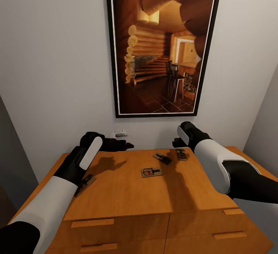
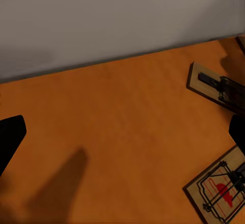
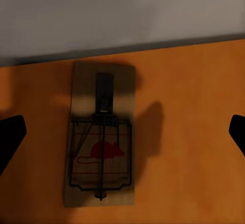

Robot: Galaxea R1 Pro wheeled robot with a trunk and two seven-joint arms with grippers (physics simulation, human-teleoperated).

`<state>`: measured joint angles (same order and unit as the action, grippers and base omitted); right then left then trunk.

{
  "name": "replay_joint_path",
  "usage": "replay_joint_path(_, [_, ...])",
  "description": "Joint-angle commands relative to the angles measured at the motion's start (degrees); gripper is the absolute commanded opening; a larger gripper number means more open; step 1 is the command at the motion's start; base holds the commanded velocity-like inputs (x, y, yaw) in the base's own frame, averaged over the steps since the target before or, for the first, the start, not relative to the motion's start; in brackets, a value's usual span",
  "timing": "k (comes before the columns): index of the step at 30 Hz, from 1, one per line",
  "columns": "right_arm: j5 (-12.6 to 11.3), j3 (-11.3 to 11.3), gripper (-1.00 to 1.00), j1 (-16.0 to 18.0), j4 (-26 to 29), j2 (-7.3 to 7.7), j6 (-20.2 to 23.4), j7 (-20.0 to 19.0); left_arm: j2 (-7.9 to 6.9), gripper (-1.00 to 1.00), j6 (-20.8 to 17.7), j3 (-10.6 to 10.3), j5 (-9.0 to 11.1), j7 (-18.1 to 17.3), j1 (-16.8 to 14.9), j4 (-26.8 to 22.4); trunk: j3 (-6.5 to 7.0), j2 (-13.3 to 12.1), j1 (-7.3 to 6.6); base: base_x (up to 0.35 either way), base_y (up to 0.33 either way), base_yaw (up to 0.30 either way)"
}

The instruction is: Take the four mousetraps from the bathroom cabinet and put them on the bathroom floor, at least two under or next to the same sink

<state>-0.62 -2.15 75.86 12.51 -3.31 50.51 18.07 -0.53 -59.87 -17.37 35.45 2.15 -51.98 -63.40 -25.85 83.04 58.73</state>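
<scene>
On the cabinet (image 1: 127, 184) top, lower your spread right gripper (image 3: 122, 132) squarely over the rear mousetrap (image 3: 101, 137); left gripper (image 2: 122, 132) also spread.

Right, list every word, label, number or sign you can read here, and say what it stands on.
There is no readable text.
Mousetrap under the right gripper: a red mouse-shaped mark on the board, no letters.
Middle mousetrap: a red mark, too small to read.
Framed picture: a log-cabin interior, no caption.
Cabinet: plain drawer fronts, no labels.

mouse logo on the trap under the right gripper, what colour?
Red, on the mousetrap's tan board; clearest in the right wrist view.
</scene>
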Motion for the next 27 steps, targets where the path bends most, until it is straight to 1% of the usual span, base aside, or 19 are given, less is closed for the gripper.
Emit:
replay_joint_path(1, [-0.1, -0.2, 1.0, 0.0, 0.1, -0.03, 0.2, 0.3, -0.06, 1.0, -0.1, -0.1, 0.2, 0.2, -0.1, -0.1, -0.07, 0.0, 0.0, -0.046, 0.0, 0.0])
replay_joint_path(12, [-0.1, -0.2, 1.0, 0.0, 0.1, -0.03, 0.2, 0.3, -0.08, 1.0, -0.1, -0.1, 0.2, 0.2, -0.1, -0.1, -0.07, 0.0, 0.0, -0.106, 0.0, 0.0])
replay_joint_path(27, [-0.1, -0.2, 1.0, 0.0, 0.1, 0.04, 0.1, 0.2, -0.08, 1.0, -0.1, -0.1, 0.2, 0.2, -0.1, 0.0, -0.07, 0.0, 0.0, -0.018, 0.0, 0.0])
